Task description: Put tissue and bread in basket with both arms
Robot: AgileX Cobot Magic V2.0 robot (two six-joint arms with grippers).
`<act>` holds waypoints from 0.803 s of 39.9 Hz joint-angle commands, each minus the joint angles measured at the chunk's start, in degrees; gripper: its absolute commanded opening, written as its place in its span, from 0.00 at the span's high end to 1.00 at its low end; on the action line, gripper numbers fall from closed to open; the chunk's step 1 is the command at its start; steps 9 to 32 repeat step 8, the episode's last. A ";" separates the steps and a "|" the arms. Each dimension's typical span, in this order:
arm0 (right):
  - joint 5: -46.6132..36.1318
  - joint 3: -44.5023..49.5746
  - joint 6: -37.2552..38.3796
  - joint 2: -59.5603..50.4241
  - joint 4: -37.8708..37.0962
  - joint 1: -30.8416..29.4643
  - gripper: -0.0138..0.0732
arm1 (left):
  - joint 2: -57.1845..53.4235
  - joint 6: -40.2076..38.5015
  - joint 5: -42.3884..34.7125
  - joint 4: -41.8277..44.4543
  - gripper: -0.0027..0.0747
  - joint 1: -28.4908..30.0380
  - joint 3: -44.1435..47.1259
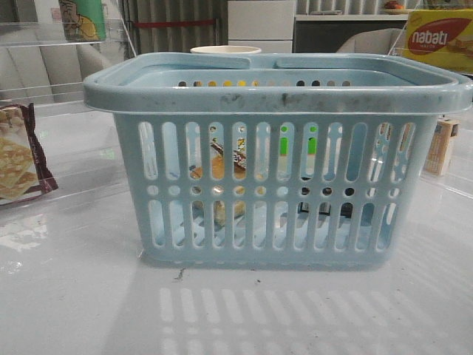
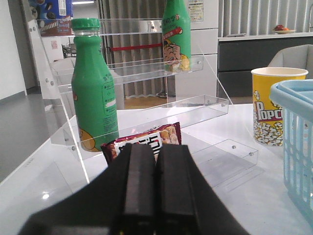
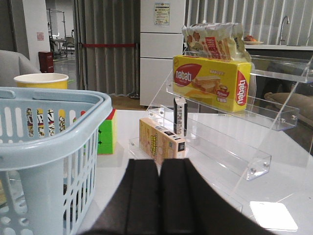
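Inside the basket point(image 1: 277, 188) lay both goods: bread point(image 1: 218, 166) toward my left, tissue point(image 1: 325, 203) low toward my right. My left claw point(image 2: 147, 161) and right claw point(image 3: 149, 174) were closed, empty, flanking it.

Light-blue basket point(image 1: 277, 89), golden-orange bread point(image 1: 217, 168), yellow popcorn cup point(image 2: 274, 107), green bottle point(image 2: 93, 88).

Contents mostly hidden behind basket point(image 1: 277, 185) wall.
Bread point(image 1: 218, 166) shows only as orange slivers through slots, tissue point(image 1: 325, 207) just a dark patch low down, shape unreadable. Cracker packet point(image 1: 18, 155) cut by front view's left edge; nabati box point(image 1: 440, 38) cut at right. Popcorn cup point(image 1: 225, 50) hidden but for its rim. Neither arm appears in front view.
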 commanded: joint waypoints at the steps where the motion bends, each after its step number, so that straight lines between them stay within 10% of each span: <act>1: -4.79 0.03 0.16 -1.03 -0.57 -0.30 0.78 | -0.92 0.10 -5.05 -0.33 0.85 -0.35 -0.04; 32: -4.79 0.03 0.16 -1.03 -0.57 -0.30 0.78 | -0.92 0.10 -5.05 -0.33 0.85 -0.35 -0.04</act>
